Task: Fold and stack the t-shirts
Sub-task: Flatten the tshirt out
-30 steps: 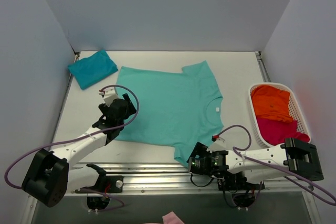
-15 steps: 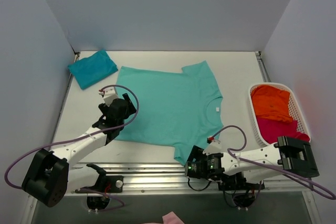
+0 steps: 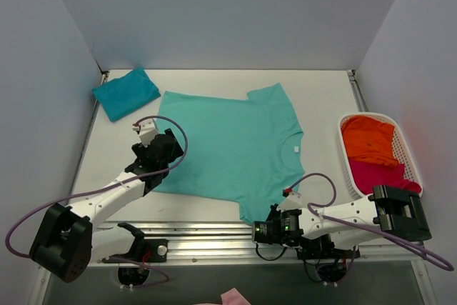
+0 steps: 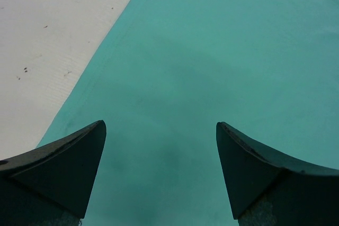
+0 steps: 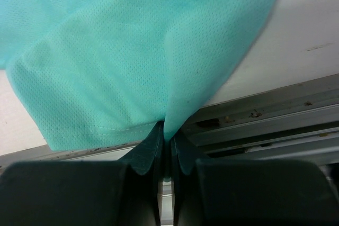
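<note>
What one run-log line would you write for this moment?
left gripper: open, over hem of mint shirt | right gripper: shut on its near sleeve | teal shirt: folded, far left

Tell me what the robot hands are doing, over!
Right gripper shut on near sleeve of mint-green shirt. Left gripper open, over its left edge. Folded teal shirt and basket off to the sides.
</note>
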